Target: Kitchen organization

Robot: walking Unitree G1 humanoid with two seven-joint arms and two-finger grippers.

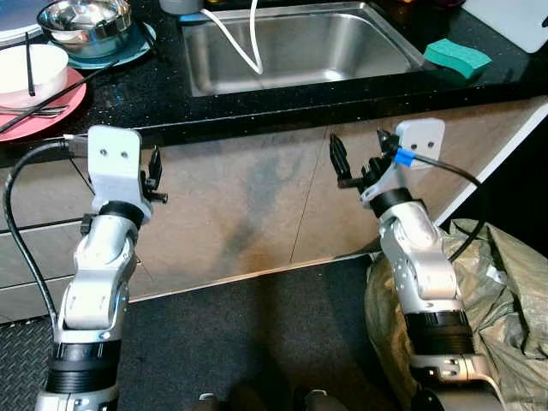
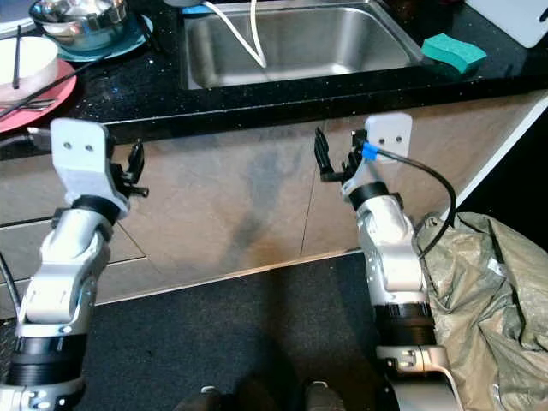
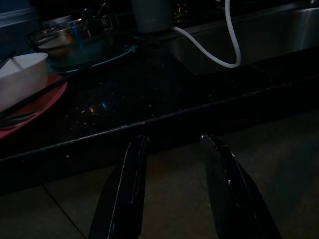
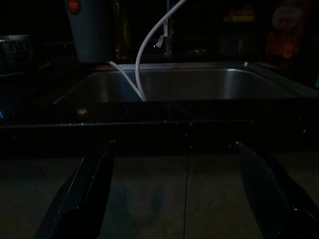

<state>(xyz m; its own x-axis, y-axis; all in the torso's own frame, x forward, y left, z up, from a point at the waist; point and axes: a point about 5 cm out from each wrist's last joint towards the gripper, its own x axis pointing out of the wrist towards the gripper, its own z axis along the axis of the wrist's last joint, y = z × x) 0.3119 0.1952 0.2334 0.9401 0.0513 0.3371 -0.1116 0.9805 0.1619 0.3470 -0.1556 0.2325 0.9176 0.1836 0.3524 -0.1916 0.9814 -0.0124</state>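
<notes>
On the black countertop at the left, a steel bowl sits on a teal plate. A white bowl rests on a red plate with black chopsticks lying across it. The steel sink has a white hose hanging into it, and a green sponge lies at its right. My left gripper is open just below the counter edge, nothing between its fingers. Below the sink's front, my right gripper stands wide open and empty.
Beige cabinet fronts face both grippers. A grey-green bag slumps on the floor at the right, beside my right arm. A dark mat covers the floor. A white board lies at the counter's far right. A grey cup stands behind the sink.
</notes>
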